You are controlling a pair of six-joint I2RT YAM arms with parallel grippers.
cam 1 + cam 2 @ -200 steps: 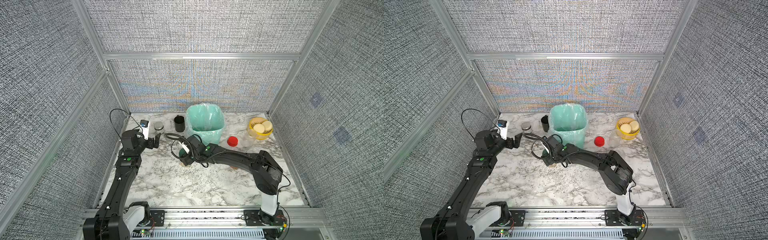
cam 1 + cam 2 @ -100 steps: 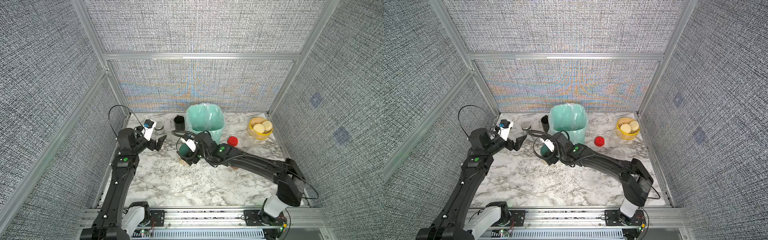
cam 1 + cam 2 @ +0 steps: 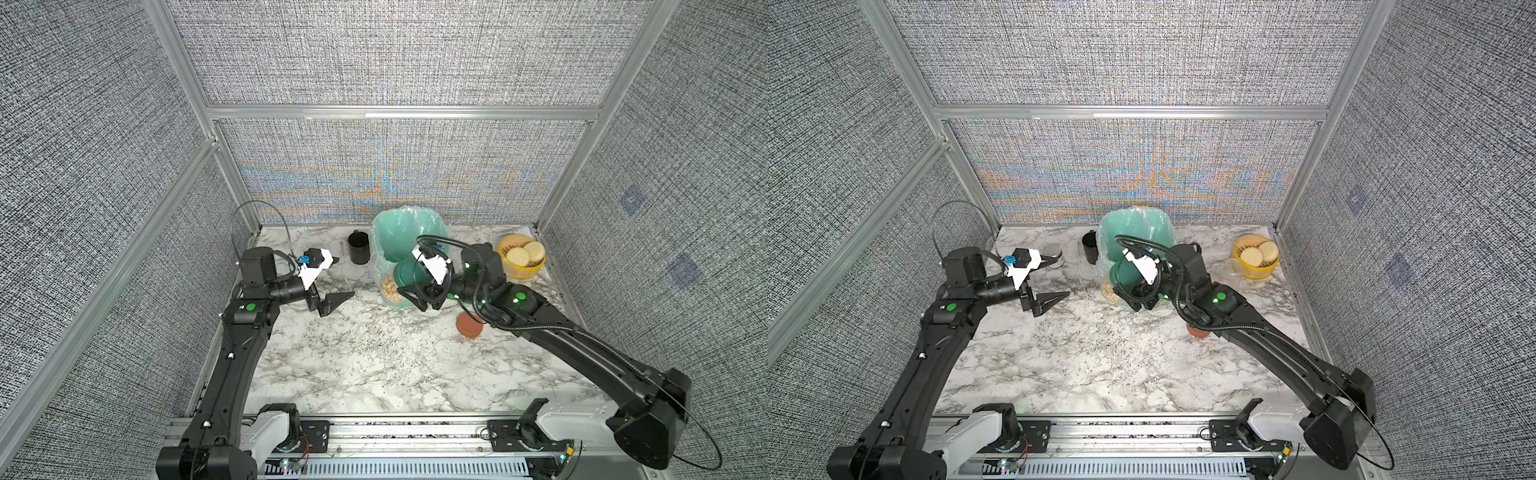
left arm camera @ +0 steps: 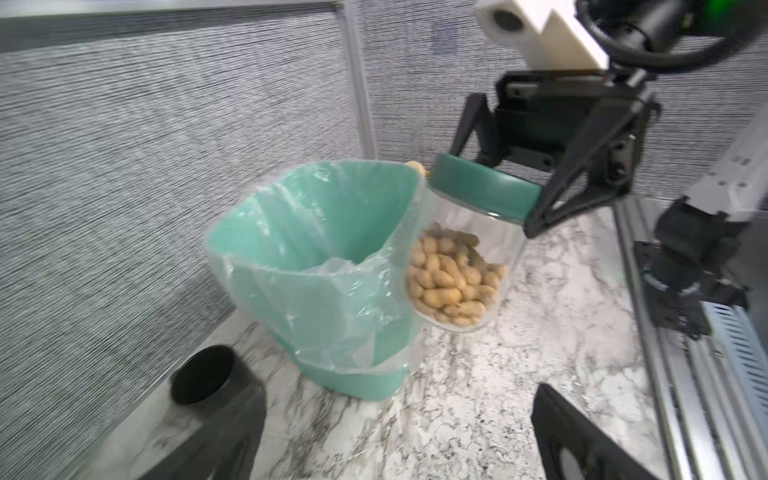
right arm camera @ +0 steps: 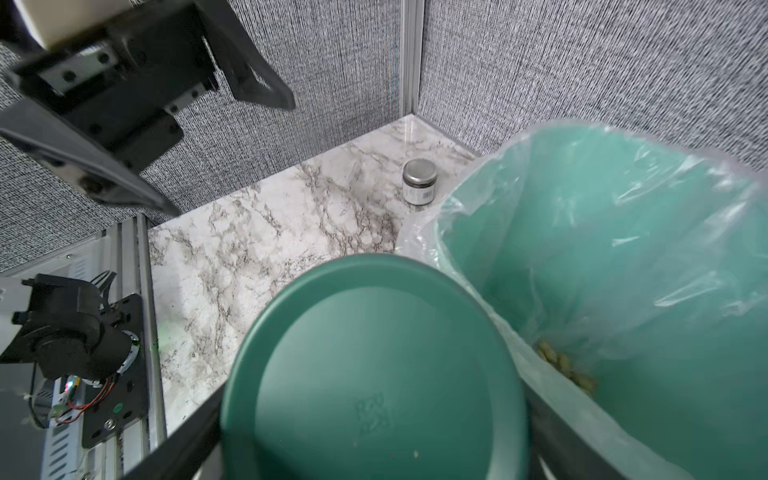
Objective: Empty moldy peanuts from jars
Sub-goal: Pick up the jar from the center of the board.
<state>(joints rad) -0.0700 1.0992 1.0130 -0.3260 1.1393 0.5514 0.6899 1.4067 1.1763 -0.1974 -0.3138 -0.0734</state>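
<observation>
Plainly the job is only partly done. The jar I'm working on holds a good heap of peanuts, and its green lid is screwed on. The right gripper clamps that lid by its edge, and the jar hangs from it tilted, touching the liner of the green bin. A few peanuts lie at the bottom of the bin, so I judge at least one jar has been emptied. A terracotta lid sits on the counter beside my right arm; I cannot tell whether a jar is under it. I can't see a red-lidded jar. The left gripper is spread wide and empty, well apart from the jar. By my reckoning, what's left is uncapping this jar and tipping it out.
</observation>
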